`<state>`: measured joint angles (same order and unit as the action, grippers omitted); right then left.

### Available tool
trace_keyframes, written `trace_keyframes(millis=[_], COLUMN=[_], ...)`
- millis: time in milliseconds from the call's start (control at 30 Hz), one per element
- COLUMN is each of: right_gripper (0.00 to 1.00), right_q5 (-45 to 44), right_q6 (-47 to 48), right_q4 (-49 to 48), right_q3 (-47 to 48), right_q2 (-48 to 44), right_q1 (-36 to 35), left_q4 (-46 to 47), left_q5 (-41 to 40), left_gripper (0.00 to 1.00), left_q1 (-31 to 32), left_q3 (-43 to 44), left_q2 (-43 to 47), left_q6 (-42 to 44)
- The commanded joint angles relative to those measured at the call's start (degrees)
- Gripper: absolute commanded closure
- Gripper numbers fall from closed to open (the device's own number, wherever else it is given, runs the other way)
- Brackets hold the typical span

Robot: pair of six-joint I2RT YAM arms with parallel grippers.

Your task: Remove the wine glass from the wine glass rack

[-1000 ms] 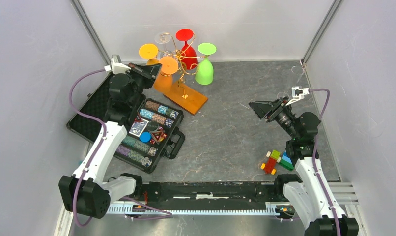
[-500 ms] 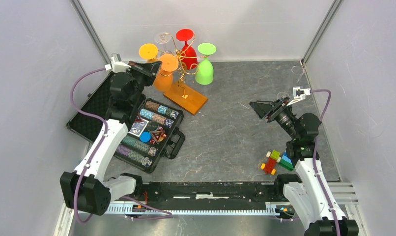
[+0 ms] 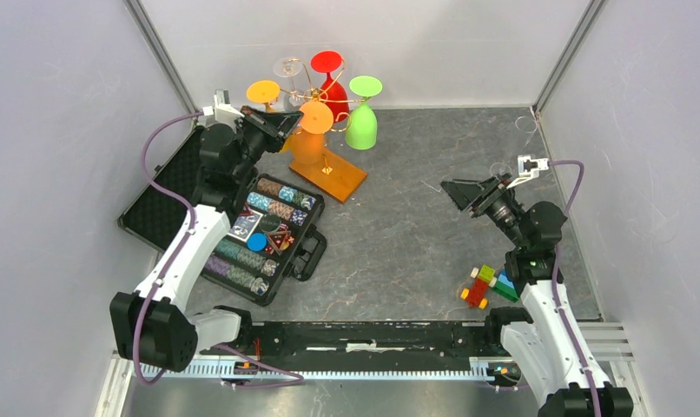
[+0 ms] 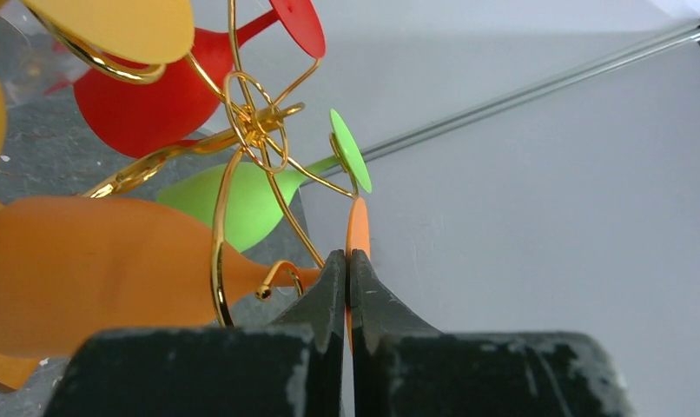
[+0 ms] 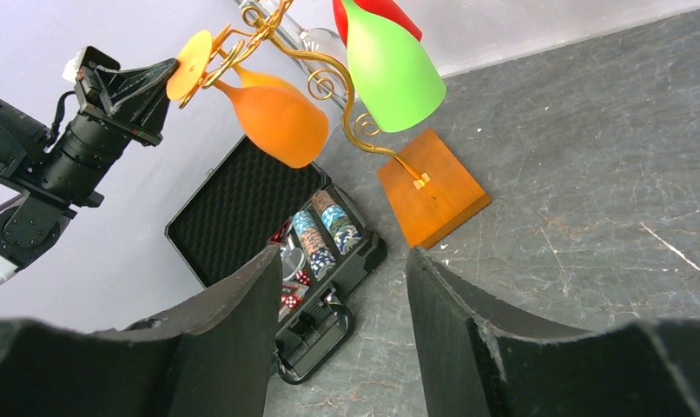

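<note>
The gold wire wine glass rack (image 3: 322, 102) stands on its orange-brown wooden base (image 3: 338, 176) at the back of the table. My left gripper (image 3: 287, 122) is shut on the round foot (image 4: 358, 228) of an orange wine glass (image 3: 307, 146) that hangs bowl down. In the left wrist view the glass's stem (image 4: 307, 278) lies right beside the curled tip of a scroll arm (image 4: 268, 287). My right gripper (image 5: 342, 256) hovers open and empty over the right half of the table, pointing at the rack (image 5: 329, 87).
Yellow (image 3: 262, 90), red (image 3: 329, 82), green (image 3: 362, 122) and clear (image 3: 287, 67) glasses hang on the rack. An open black case of poker chips (image 3: 260, 230) lies under my left arm. Toy bricks (image 3: 485, 285) sit near my right arm's base. Walls enclose the table.
My left gripper has swung to the right, carrying the orange glass by its foot toward the rack's middle. The right arm has stayed still.
</note>
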<state>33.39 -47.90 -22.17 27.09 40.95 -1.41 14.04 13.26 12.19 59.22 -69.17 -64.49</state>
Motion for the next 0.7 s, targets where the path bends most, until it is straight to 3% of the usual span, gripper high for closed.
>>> trace_keyframes(millis=[0,367,500,667], right_gripper=[0.38,0.22,0.14,0.12], right_q5=[-0.5,-0.3,-2.0,-6.5], right_q6=[-1.3,-7.1,-11.7,-14.0], right_q4=[-3.7,-18.0,-27.8,-37.3], right_q3=[-1.1,-7.9,-10.7,-12.1], right_q2=[-0.6,-1.2,1.0,4.9], right_q1=[-0.3,-2.0,-6.7,-15.6], left_q4=[3.0,1.2,-0.2,0.1], left_q5=[4.1,5.1,5.0,3.7], left_gripper=[0.98,0.98,0.98,0.98], left_q1=[0.5,2.2,6.2,11.1], left_q3=[1.5,-2.5,-2.2,-3.4], left_q2=[3.1,11.9,14.8,17.4], left_q6=[-1.8,-5.1,-5.7,-8.6])
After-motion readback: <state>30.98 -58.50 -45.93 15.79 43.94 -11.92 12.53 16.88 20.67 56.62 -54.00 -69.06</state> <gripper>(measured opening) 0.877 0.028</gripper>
